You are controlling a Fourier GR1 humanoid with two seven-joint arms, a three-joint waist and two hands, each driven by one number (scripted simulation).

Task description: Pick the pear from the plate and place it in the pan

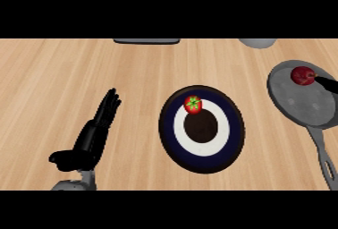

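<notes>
One wooden counter (79, 80) fills the view. Next in size is the grey pan (310, 105) at right, handle running toward the near edge, then the dark plate (231, 134) w/ white ring at centre, well apart from the pan.

The left hand (92, 134) rests at the view's left, well clear of the plate, edge-on, fingers straight and pressed together, thumb sticking out low; it holds nothing.

Two small red fruits. One w/ a green star-shaped top (192, 104) sits on the plate's far part, looks more like a tomato. The other, prob. the pear (303, 75), lies inside the pan near its far rim, not on the plate.

Only a dark sliver of the right hand (328, 83) shows at the right edge, touching the pear's side; open or closed: can't tell.

Handling, as a judgement: pear is light, rigid enough, skin smooth and glossy so likely slippery, and round so it'll roll on the pan's flat base. Best hold is across the widest part, thumb opposite the other digits; avoid the stem end.
</notes>
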